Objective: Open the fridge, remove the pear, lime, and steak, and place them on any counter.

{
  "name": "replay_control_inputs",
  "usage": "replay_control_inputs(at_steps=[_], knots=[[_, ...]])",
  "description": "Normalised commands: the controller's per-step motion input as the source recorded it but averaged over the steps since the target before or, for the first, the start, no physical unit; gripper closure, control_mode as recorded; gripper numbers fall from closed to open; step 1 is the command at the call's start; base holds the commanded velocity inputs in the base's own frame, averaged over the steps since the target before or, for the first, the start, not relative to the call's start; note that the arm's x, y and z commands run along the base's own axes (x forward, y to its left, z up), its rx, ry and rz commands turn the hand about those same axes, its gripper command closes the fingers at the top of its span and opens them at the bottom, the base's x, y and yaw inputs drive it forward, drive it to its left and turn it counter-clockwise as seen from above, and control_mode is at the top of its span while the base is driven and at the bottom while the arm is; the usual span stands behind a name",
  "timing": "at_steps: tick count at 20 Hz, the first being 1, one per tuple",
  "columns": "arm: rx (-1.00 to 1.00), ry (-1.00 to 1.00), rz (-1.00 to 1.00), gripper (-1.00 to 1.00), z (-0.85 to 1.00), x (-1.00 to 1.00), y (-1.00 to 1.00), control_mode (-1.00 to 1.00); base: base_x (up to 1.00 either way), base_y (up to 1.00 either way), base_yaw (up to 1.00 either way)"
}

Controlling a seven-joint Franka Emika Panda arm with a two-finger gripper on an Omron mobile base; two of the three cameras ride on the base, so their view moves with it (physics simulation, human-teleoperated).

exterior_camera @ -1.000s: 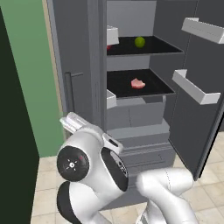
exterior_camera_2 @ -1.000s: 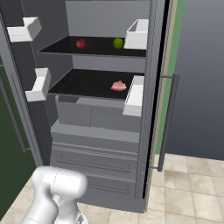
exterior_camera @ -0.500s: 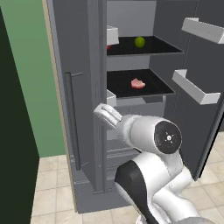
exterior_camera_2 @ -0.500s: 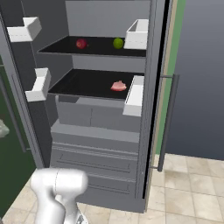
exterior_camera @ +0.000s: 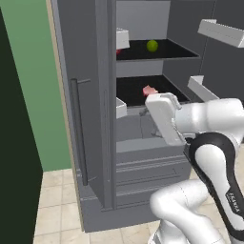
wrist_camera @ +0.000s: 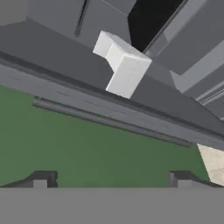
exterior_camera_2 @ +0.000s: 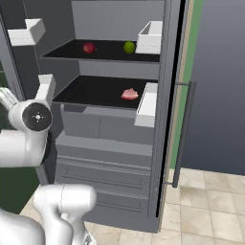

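Observation:
The grey fridge (exterior_camera: pixel 86 71) stands with both doors open. On its top shelf sit the dark red pear (exterior_camera_2: pixel 88 47) and the yellow-green lime (exterior_camera_2: pixel 129 47); the lime (exterior_camera: pixel 152 45) also shows in the left base view. The pink steak (exterior_camera_2: pixel 129 94) lies on the lower shelf, and the steak (exterior_camera: pixel 148 90) sits just above my white hand (exterior_camera: pixel 164 116). My gripper (wrist_camera: pixel 110 180) is open and holds nothing. It faces the inside of a fridge door with a white door bin (wrist_camera: pixel 122 65). The counter is out of view.
The left door's long bar handle (exterior_camera: pixel 76 133) is close on the left; the right door's handle (exterior_camera_2: pixel 184 134) hangs on the right. White door bins (exterior_camera_2: pixel 146 103) jut out beside the shelves. Two drawers (exterior_camera_2: pixel 110 162) sit below. A green wall and tiled floor (exterior_camera_2: pixel 206 201) surround the fridge.
My arm has swung from low on the left up and to the right, in front of the fridge's lower shelf. The jaws stayed wide. The fruits and steak have not moved.

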Motion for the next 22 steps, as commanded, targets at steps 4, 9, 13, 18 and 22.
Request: replay_control_inputs(at_steps=[4, 9, 13, 18, 22], knots=[[0.02, 0.0, 0.13, -1.0, -0.07, 0.51, -0.23, -1.0, 0.0, 0.0, 0.0], [0.0, 0.0, 0.02, -1.0, -0.06, 0.68, -0.24, -1.0, 0.0, 0.0, 0.0], [0.0, 0.0, 0.01, -1.0, -0.05, 0.64, -0.4, -1.0, 0.0, 0.0, 0.0], [0.0, 0.0, 0.1, -1.0, -0.2, 0.97, -0.15, -1.0, 0.0, 0.0, 0.0], [-0.01, 0.0, 0.17, -1.0, -0.42, 0.91, 0.0, -1.0, 0.0, 0.0, 0.0]])
